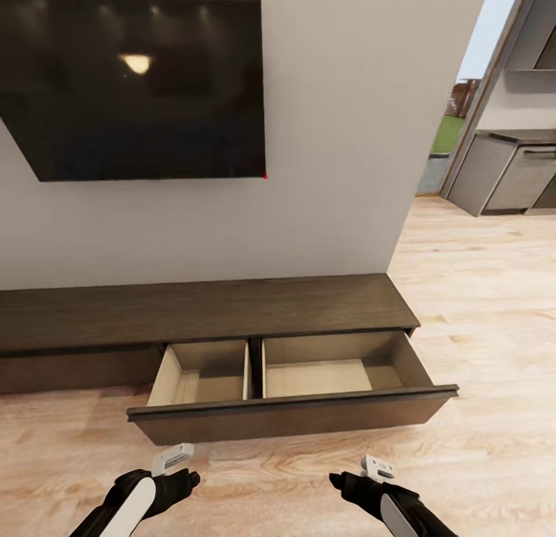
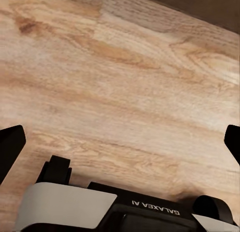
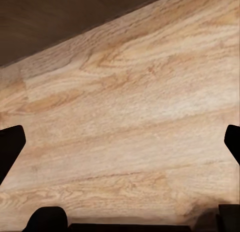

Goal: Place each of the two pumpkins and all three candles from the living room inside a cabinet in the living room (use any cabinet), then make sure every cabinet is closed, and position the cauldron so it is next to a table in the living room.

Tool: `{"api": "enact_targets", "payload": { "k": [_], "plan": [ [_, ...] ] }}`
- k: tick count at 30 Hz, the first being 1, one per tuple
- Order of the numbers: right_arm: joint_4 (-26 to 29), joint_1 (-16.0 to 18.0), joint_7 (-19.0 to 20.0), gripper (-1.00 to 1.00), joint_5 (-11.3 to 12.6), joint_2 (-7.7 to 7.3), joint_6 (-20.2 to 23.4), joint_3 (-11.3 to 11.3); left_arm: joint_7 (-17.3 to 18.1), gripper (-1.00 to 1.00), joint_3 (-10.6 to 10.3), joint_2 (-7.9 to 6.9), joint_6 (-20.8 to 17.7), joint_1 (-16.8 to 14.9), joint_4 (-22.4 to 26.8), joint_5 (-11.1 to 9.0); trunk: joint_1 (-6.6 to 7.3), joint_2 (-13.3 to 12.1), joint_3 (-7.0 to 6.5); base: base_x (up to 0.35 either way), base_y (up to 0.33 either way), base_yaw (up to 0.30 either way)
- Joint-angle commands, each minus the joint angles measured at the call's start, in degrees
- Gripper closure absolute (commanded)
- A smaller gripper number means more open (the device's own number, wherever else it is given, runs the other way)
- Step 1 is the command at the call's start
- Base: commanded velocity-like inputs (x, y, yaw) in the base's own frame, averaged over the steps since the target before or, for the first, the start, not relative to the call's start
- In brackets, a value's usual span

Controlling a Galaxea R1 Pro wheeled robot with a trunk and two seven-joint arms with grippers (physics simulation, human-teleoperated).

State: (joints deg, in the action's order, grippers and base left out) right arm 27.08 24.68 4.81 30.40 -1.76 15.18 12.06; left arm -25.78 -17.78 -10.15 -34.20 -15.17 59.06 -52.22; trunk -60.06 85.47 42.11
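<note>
Floor [image 1: 479, 290]: you see light wood planks running from the wall out to the doorway on the right; both wrist views show you the same planks, [image 2: 120, 91] and [image 3: 140, 122].
On the floor: you have the cabinet [image 1: 201, 309] standing against the wall, long, low and dark brown.
Cabinet top: you see a flat dark surface.
Drawer [image 1: 293, 409]: you see it pulled out over the floor at the cabinet's right end, its dark front facing you.
Drawer inside: you find pale wood split by a divider into two compartments, a narrower left one [image 1: 202, 375] and a wider right one [image 1: 332, 371].
</note>
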Motion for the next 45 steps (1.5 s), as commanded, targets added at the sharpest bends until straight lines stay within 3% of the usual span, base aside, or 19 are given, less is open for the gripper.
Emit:
{"api": "enact_targets", "payload": {
  "k": [1,5,9,14,17,23,45],
  "plan": [
    [0.08,0.02,-0.18,-1.00,0.23,-0.04,0.20,0.44,-0.58,-1.00,-0.21,-0.06,0.01,-0.04,0.09,-0.60,0.23,-0.39,-0.14,-0.023,0.000,0.000],
    [0.08,0.02,-0.59,-1.00,0.23,0.00,0.20,0.79,-0.69,-1.00,-0.29,-0.02,0.06,-0.04,0.09,-0.05,1.11,-1.99,-0.86,-0.009,0.000,0.000],
    [0.08,0.02,-0.72,-1.00,0.17,0.00,0.20,0.90,-3.29,-1.00,-0.13,1.08,0.49,-0.04,0.08,2.60,1.99,-3.60,-1.57,-0.001,0.000,0.000],
    [0.08,0.02,-2.59,-1.00,-3.44,0.31,-0.16,1.86,-6.59,-1.00,-0.23,2.70,2.30,-0.04,-1.48,3.58,3.09,-5.60,-2.47,0.000,0.000,0.000],
    [0.02,0.02,-5.27,-1.00,-5.36,1.49,-1.01,1.97,-6.87,-1.00,-0.24,2.92,2.47,-0.05,-2.02,3.70,3.75,-6.81,-3.01,0.000,0.000,0.000],
    [0.07,0.02,-9.14,-1.00,-6.30,2.78,-1.49,2.06,-7.01,-1.00,-0.24,3.02,2.55,-0.12,-2.26,3.76,5.07,-9.21,-4.09,0.000,0.000,0.000],
    [0.08,0.02,-9.55,-1.00,-6.41,3.10,-1.62,2.09,-6.45,-1.00,-0.24,3.03,2.82,-0.12,-2.43,3.45,9.90,-18.04,-8.04,0.000,0.000,0.000]
  ]
}}
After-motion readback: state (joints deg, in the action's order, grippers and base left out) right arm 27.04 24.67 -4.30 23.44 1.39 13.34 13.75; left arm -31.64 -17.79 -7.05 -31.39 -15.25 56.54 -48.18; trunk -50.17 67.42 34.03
